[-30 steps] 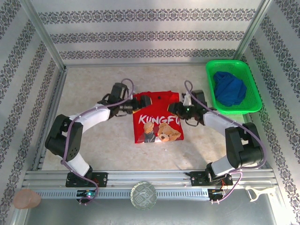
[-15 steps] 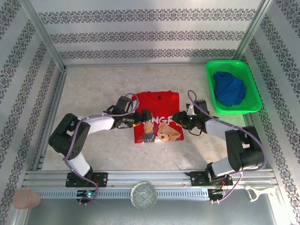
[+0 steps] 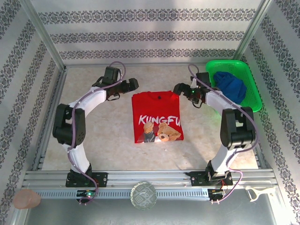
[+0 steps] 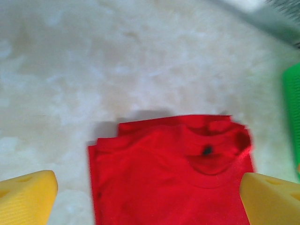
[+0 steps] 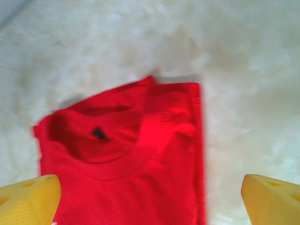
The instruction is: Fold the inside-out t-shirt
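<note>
- Top external view: the bright red short-sleeved cloth t-shirt (image 3: 157, 117) lies flat in the middle of the pale stone-patterned tabletop (image 3: 93, 131). It is folded into a tidy rectangle, with the collar at the far end and the white lettering and bear print facing up.
- The left pincer (image 3: 132, 84) hangs just beyond the shirt's far left corner and the right pincer (image 3: 179, 88) just beyond its far right corner. Both are clear of the cloth.
- Left wrist view: the yellow fingertips (image 4: 27, 196) stand wide apart with nothing between them, the collar end of the shirt lying below. The right wrist view shows the same: yellow fingertips (image 5: 29, 197) spread fully and empty above the neckline.
- The green plastic mesh basket (image 3: 209, 79) at the far right holds a crumpled dark blue garment (image 3: 229, 89) and sits well apart from the shirt.
- Judged step: the sides look tucked in and the cloth has been let go, so the fold appears nearly or wholly finished.
- If another fold is wanted, each pincer would need to drop onto a collar-end corner, pinch every layer together and carry that edge evenly toward the hem. Uneven pulling would skew the stacked layers.
</note>
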Robot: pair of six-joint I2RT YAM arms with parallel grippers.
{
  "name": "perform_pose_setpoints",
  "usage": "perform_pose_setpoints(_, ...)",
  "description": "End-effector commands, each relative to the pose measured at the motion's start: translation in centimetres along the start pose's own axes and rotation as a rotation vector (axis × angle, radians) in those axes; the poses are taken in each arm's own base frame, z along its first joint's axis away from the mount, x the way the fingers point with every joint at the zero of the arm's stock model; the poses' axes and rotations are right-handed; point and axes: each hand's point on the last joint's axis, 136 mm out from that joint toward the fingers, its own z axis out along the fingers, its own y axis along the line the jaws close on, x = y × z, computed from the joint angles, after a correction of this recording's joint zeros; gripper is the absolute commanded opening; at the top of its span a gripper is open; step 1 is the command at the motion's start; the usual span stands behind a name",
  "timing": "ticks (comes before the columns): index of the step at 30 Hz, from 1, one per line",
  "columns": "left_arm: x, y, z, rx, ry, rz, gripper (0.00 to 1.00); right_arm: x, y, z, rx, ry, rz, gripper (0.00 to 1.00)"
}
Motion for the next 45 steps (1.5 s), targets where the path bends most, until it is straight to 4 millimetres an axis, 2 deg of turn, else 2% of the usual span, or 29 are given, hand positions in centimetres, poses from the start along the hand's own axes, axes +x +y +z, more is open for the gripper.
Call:
perform_pose_setpoints(1,3.7,2.6,1.7,-0.120,0.178,0.058,1.00,0.7,-1.7,1.1,0.079,0.065,-0.025,0.96)
perform_pose_setpoints(7,5.8,2.5,3.5,-0.126,0.242,0.070,0.99,1.7,-2.8,3.1,0.090,0.126,-0.009,0.87)
perform_pose_setpoints(14,6.9,1.8,5.3,-0.112,0.256,0.062,0.94,2.3,-3.3,5.1,0.087,0.168,0.017,0.83)
perform_pose_setpoints(21,7.9,1.3,7.1,-0.102,0.284,0.060,0.93,3.8,-0.6,7.0,0.058,0.210,-0.023,0.78)
perform_pose_setpoints(27,8.6,-0.2,8.0,-0.064,0.302,0.066,0.90,5.8,1.7,8.5,0.039,0.248,-0.063,0.77)
perform_pose_setpoints(30,9.1,-1.3,8.1,-0.028,0.306,0.077,0.84,6.2,2.1,8.8,0.031,0.253,-0.071,0.77)
perform_pose_setpoints(33,9.6,-2.2,8.1,0.024,0.299,0.063,0.76,6.1,1.7,8.8,0.032,0.251,-0.062,0.76)
perform_pose_setpoints(39,9.2,-3.7,8.3,0.133,0.250,0.020,0.68,5.7,0.7,8.8,0.017,0.239,-0.009,0.73)
perform_pose_setpoints(45,9.4,-3.0,9.0,0.130,0.244,-0.006,0.57,5.6,0.2,9.1,-0.002,0.239,0.034,0.65)
